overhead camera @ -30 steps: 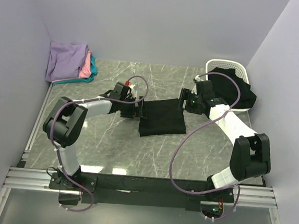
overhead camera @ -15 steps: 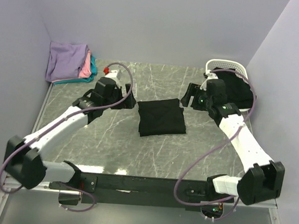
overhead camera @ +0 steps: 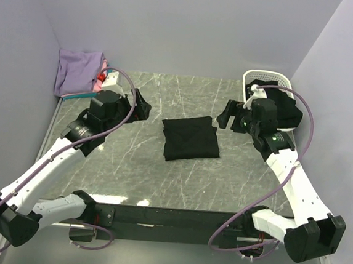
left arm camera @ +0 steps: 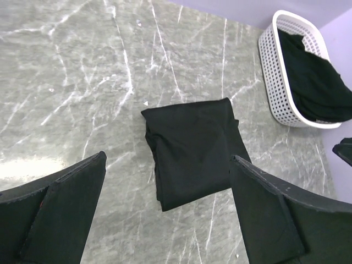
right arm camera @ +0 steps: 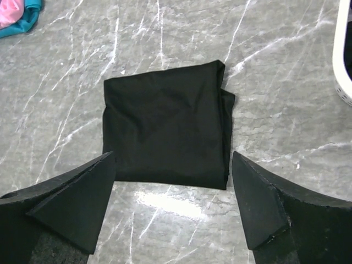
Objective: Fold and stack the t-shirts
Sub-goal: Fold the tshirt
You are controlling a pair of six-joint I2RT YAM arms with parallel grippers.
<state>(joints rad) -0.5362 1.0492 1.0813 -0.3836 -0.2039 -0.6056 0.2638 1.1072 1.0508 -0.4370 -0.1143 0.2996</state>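
Risk: the folded black cloth t-shirt (overhead camera: 190,139) lies mid-table on the grey marble tabletop (overhead camera: 137,159), apart from both my grippers. If I pinch only its top layer, I judge the fold would fall open on the way to the folded lavender, pink and teal stack (overhead camera: 81,74) in the far left corner. The bunched, layered edge looks likeliest to slip.
Left gripper (overhead camera: 143,106): fingers spread wide, holding nothing, touching nothing.
Right gripper (overhead camera: 225,115): fingers wide apart too, empty, hovering clear of the cloth
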